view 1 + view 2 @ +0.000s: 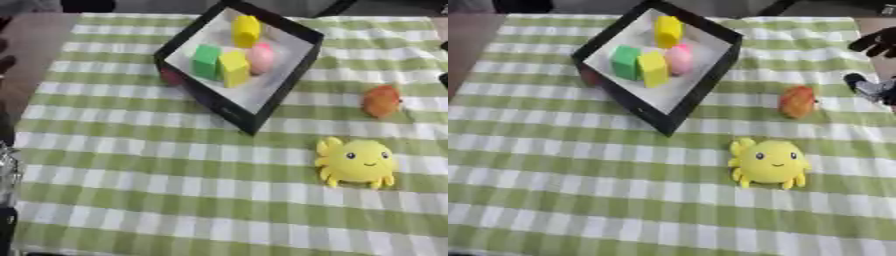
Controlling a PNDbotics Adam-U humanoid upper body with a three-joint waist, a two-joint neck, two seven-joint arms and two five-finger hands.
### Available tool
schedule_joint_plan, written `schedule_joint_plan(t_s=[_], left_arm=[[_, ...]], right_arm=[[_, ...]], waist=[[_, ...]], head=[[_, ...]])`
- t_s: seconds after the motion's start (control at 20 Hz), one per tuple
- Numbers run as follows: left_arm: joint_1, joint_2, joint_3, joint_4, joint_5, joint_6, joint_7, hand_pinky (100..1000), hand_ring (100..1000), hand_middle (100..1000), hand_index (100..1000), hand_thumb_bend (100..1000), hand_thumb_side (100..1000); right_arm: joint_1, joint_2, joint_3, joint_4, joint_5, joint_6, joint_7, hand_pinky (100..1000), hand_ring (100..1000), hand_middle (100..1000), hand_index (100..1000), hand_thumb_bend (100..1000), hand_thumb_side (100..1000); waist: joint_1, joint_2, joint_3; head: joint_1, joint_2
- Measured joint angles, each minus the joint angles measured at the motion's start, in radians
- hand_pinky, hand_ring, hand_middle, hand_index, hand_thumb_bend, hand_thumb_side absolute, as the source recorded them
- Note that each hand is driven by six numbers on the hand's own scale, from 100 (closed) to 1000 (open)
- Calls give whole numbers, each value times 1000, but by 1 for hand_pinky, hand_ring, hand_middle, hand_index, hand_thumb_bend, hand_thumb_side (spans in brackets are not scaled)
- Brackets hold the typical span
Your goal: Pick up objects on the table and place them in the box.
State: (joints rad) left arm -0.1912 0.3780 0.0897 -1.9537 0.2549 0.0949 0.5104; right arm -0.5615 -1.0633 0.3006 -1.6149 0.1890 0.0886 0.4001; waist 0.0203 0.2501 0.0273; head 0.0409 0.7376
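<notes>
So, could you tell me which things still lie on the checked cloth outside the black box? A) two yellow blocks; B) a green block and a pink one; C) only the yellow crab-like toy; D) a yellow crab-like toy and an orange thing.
D: the yellow crab-like toy and the orange thing lie on the cloth, while the green, pink and yellow pieces sit inside the black box.

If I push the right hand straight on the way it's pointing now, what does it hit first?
Probably the orange toy. The right hand shows at the right edge of the right eye view, dark fingers reaching leftward over the checked cloth. Nothing lies between them, though height above the toy is unclear.
</notes>
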Motion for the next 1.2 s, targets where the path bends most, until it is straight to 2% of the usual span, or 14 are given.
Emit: schedule_joint_plan(t_s=[0.25, 0.5, 0.85, 1.2], left_arm=[[-2, 0, 0, 0, 0, 0, 0, 825, 807, 795, 844, 417, 607], [-4, 0, -1, 0, 0, 1, -1, 825, 806, 793, 844, 415, 610], [-5, -1, -1, 0, 0, 1, -1, 825, 806, 792, 843, 416, 611], [-10, -8, -2, -1, 0, 1, -1, 824, 804, 789, 842, 415, 610]], right_arm=[[7, -20, 25, -60, 3, 4, 2, 875, 860, 847, 889, 237, 438], [7, -32, 49, -111, 5, 28, 11, 873, 860, 847, 888, 253, 409], [-7, -34, 74, -133, 10, 66, 15, 867, 848, 832, 876, 280, 338], [-40, -33, 113, -130, 18, 81, 31, 864, 844, 827, 873, 292, 324]], waist=[[-11, 0, 5], [-14, 0, 9], [-17, 1, 11], [-17, 1, 17]], head=[[-63, 0], [-100, 0], [-112, 0], [-105, 0]])
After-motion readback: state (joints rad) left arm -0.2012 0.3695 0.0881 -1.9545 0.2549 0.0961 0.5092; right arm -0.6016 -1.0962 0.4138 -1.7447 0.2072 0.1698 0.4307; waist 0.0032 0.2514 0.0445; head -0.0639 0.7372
